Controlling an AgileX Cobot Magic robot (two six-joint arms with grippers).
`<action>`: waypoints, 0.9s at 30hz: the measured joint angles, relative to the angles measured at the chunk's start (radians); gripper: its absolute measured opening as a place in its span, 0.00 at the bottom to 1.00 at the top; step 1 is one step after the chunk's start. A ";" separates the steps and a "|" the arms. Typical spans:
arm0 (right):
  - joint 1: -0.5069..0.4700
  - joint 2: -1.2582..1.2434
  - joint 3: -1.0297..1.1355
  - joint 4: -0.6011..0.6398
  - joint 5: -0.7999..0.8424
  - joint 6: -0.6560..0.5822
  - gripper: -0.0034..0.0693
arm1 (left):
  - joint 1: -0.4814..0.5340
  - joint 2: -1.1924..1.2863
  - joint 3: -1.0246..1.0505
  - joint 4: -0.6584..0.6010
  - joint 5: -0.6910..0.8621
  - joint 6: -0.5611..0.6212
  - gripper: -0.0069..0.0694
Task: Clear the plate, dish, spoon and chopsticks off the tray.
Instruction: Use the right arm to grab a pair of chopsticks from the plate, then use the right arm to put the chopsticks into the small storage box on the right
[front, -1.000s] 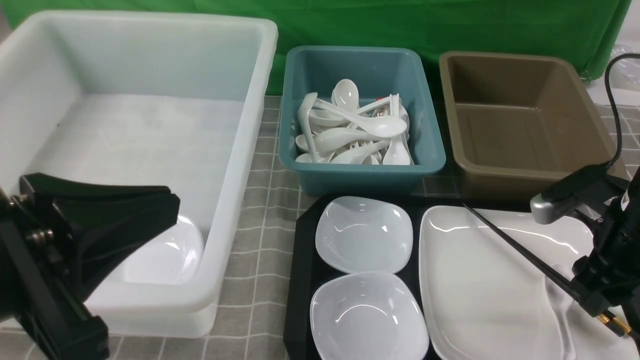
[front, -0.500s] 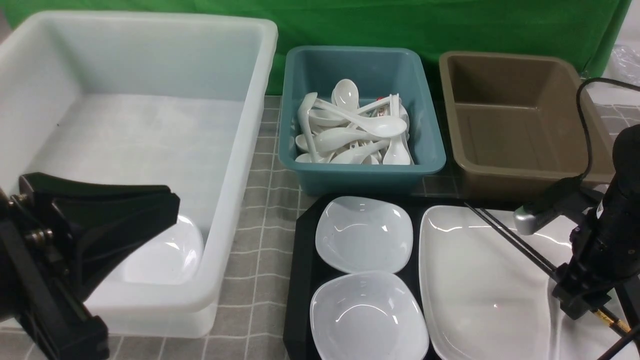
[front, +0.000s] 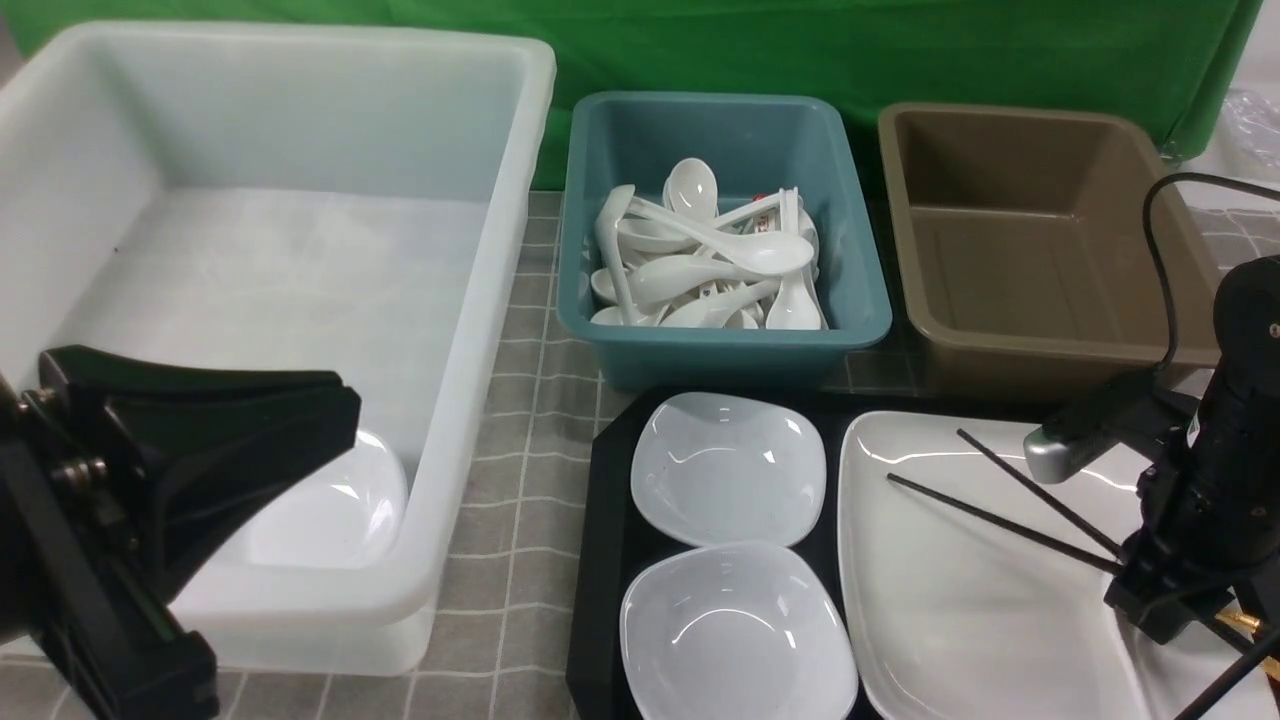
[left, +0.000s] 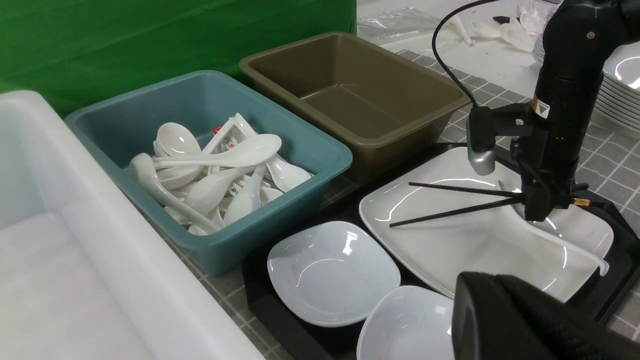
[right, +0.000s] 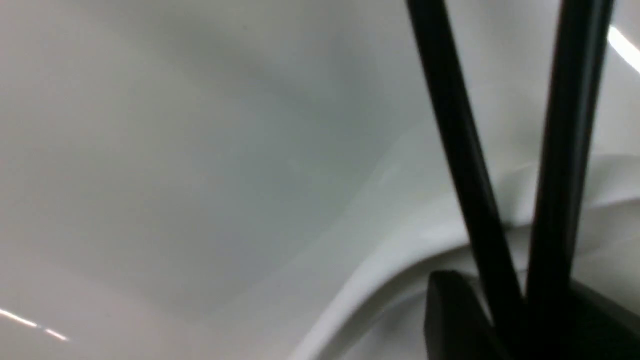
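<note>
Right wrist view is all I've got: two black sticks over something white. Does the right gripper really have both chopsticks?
Observer: Yes. The right gripper is closing on both chopsticks near their gold-banded ends, and their thin tips splay apart in a V over the plate.
Operator: And the spoon, where is it?
Observer: The spoon lies on the plate right beside that gripper, and nothing is holding it.
</note>
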 joint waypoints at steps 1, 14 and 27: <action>0.000 0.000 0.000 0.000 0.000 0.000 0.32 | 0.000 0.000 0.000 0.000 0.000 0.000 0.10; 0.000 -0.078 0.000 0.001 0.068 0.003 0.15 | 0.000 0.000 0.000 -0.001 0.000 0.000 0.10; 0.024 -0.345 0.000 0.157 0.176 -0.071 0.14 | 0.000 0.000 0.000 -0.001 -0.018 0.007 0.10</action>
